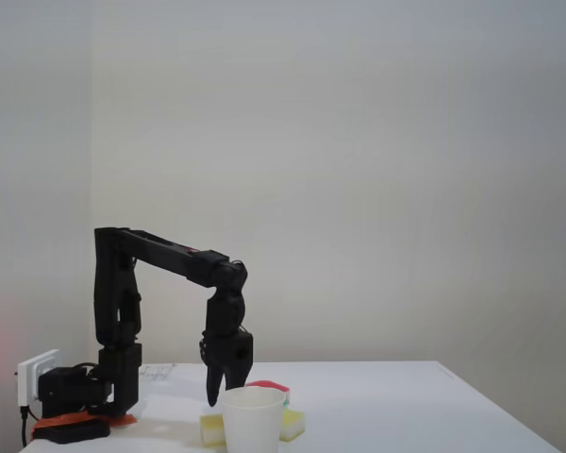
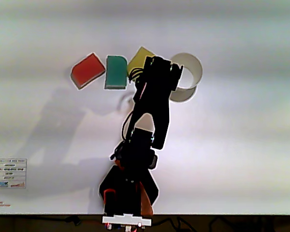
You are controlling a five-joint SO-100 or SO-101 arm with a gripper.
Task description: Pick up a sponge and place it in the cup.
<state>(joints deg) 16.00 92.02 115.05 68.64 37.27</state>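
Observation:
The white paper cup (image 1: 253,420) stands upright at the table's near edge in the fixed view; from above in the other view the cup (image 2: 189,65) lies right of the arm. The pale yellow sponge (image 1: 211,430) lies flat just left of and behind the cup. In the other view the sponge (image 2: 138,59) is partly covered by the arm. My gripper (image 1: 223,393) points straight down, just above the table beside the sponge and behind the cup's rim. Its dark fingers look slightly apart with nothing between them.
A red-topped sponge (image 2: 88,71) and a green-topped one (image 2: 116,72) lie in a row left of the yellow sponge. The same yellow sponge also peeks out right of the cup. The arm base (image 1: 75,415), with a white socket box, stands at the left.

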